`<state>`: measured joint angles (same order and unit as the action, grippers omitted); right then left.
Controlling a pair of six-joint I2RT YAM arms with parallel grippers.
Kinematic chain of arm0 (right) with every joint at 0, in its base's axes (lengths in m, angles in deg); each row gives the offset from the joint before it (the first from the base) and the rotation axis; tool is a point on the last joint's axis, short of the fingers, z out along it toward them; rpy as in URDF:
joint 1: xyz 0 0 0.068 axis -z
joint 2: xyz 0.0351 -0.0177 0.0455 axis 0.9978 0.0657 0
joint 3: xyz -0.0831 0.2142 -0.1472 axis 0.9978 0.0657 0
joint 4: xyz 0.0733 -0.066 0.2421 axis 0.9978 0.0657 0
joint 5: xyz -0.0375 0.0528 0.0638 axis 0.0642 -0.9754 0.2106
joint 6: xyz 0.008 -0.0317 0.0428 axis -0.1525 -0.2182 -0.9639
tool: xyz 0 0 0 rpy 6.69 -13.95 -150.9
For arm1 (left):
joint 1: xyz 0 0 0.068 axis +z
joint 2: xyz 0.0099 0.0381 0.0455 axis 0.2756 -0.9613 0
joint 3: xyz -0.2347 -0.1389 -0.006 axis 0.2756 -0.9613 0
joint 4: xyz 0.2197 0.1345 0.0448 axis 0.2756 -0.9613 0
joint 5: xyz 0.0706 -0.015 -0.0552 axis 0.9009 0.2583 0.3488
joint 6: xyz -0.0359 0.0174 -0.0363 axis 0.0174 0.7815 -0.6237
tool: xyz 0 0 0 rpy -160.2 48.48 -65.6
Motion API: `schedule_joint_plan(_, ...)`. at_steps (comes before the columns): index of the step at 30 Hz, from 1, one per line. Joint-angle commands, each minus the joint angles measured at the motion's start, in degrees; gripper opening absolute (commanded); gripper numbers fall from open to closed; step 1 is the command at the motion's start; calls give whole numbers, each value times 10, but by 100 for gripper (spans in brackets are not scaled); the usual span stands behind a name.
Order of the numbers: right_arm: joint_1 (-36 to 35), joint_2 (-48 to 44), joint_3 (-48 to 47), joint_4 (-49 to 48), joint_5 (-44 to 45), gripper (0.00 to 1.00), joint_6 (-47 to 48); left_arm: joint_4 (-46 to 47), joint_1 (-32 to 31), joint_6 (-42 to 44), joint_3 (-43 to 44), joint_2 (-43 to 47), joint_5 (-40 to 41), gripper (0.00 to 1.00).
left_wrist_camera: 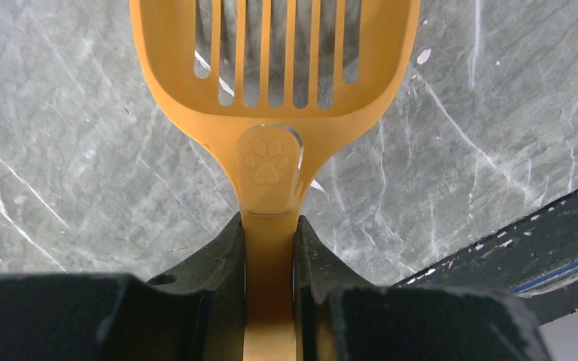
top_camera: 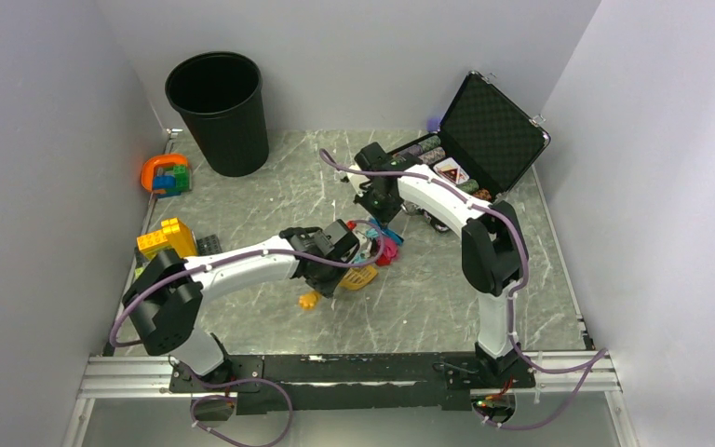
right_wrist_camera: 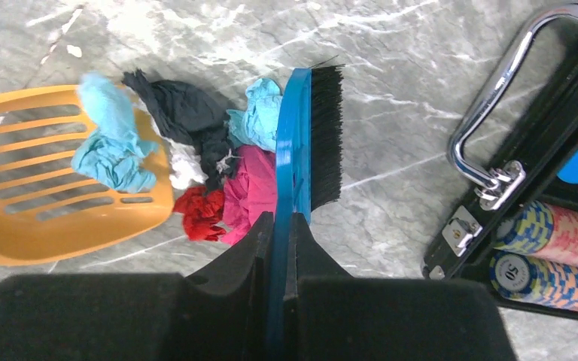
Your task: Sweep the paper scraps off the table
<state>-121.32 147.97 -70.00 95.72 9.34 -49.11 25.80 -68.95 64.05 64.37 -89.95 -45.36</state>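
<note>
The paper scraps [right_wrist_camera: 218,162] lie in a heap on the table [top_camera: 447,289]: pink, red, white, dark and teal wads. One teal wad [right_wrist_camera: 113,147] rests on the rim of a yellow slotted scoop [right_wrist_camera: 45,203]. My left gripper [left_wrist_camera: 269,226] is shut on the scoop's handle, and the scoop's head [left_wrist_camera: 271,68] lies flat on the table. My right gripper [right_wrist_camera: 280,222] is shut on a blue brush [right_wrist_camera: 295,143], whose black bristles point away from the heap. The brush's back presses against the heap's right side. In the top view the heap [top_camera: 382,250] lies mid-table between both grippers.
A black bin [top_camera: 219,112] stands at the back left. An open black case [top_camera: 493,130] with poker chips [right_wrist_camera: 549,248] lies at the back right, close to the brush. Toy bricks [top_camera: 166,237] and an orange toy [top_camera: 166,175] sit along the left edge. A metal rail [top_camera: 335,368] runs along the front.
</note>
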Motion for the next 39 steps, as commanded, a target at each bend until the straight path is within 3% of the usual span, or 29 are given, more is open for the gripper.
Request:
schedule_joint_plan(1,-9,-1,-3,8,-84,0,-3,9,2,19,23,-22,20,0)
schedule_joint_plan(23,-17,-96,19,10,-202,0,-44,66,3,22,4,-34,42,0)
schedule_joint_plan(39,16,-185,44,7,-29,0,-101,192,-31,24,-87,0,68,0)
